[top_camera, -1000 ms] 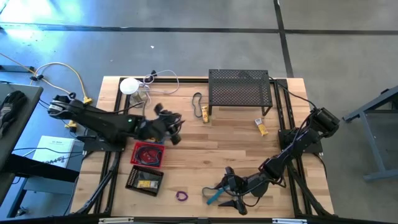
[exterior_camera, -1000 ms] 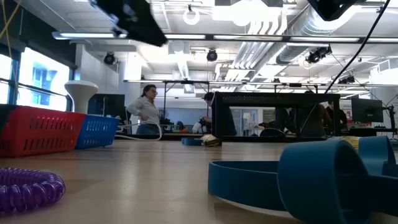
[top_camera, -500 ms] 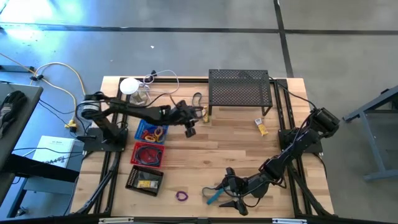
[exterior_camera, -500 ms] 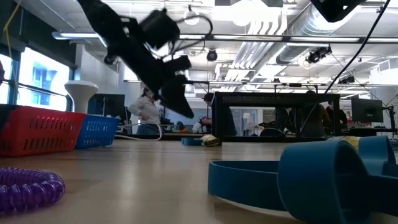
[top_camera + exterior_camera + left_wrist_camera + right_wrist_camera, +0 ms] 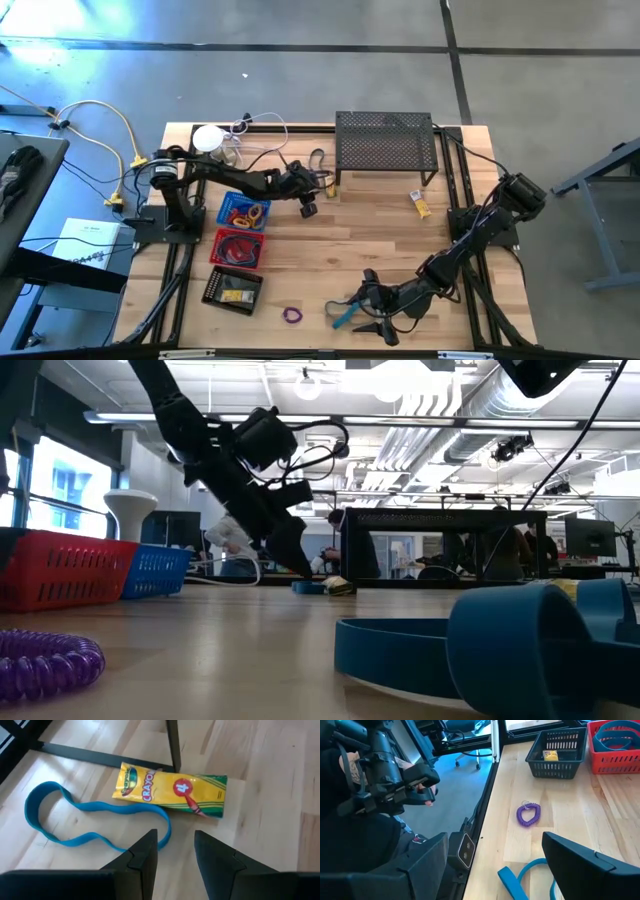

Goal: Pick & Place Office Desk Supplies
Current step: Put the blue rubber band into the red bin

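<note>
A: We're right over the crayon packet (image 5: 170, 789), flat on the table beside the blue elastic band (image 5: 95, 812), both at the foot of the black mesh shelf (image 5: 386, 141). Our left gripper (image 5: 172, 855) hangs just above them, jaws parted with nothing between.

B: So a pick we haven't made yet, we'd say. How far along are we?

A: Partway, by the look of it. The blue basket (image 5: 243, 211) holds yellow-orange rings and something red, the red basket (image 5: 239, 247) holds loops, and the black basket (image 5: 232, 288) has something yellow inside.

B: And what's left out?

A: This packet and band, another yellow packet (image 5: 420, 204) near the shelf's other leg, the purple coil (image 5: 292, 315) at the front edge, and a blue band (image 5: 525, 875) under our right gripper (image 5: 378, 312). That one hangs well above the table at the front, jaws wide, holding nothing.

B: Anything we can't make out?

A: What the baskets hold exactly, from above. And the low camera is half blocked by the blue band up close.
</note>
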